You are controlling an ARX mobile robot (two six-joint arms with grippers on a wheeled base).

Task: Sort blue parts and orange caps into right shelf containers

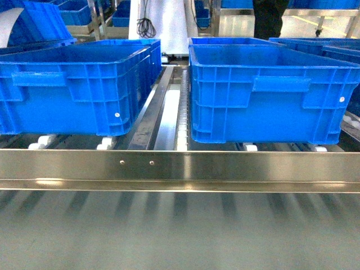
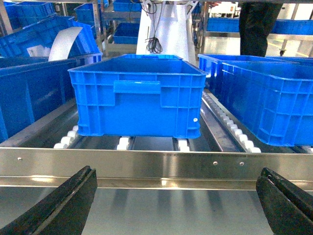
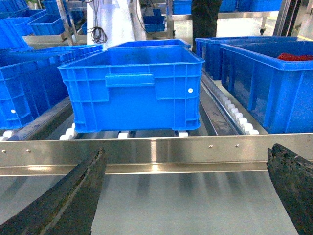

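A brushed steel rail (image 1: 180, 169) ran across the front of the shelf, with a smooth grey counter (image 1: 180, 230) below it. Behind the rail, white rollers (image 1: 42, 142) carried the bins, and a steel divider (image 1: 153, 107) split the shelf into lanes. Farther back stood more blue bins on racks, a white pillar (image 1: 163, 25) with a black cable (image 1: 146, 25) hanging on it, and a person in dark clothes (image 1: 269, 17).

On the left of the head view sat one big blue bin (image 1: 73, 90); on the right sat the right-hand blue bin (image 1: 270, 93), its ribbed wall facing forward. Neither showed its floor from there.

The left tool (image 2: 176, 205) was spread wide and empty, its dark fingers (image 2: 58, 208) at the frame's lower corners, with a bin straight ahead past the rail. The right tool (image 3: 186, 196) was likewise wide and empty. In the right wrist view, something red (image 3: 295, 57) lay in a bin at the far right; I could not tell what it was. No small blue block or orange cap showed anywhere.
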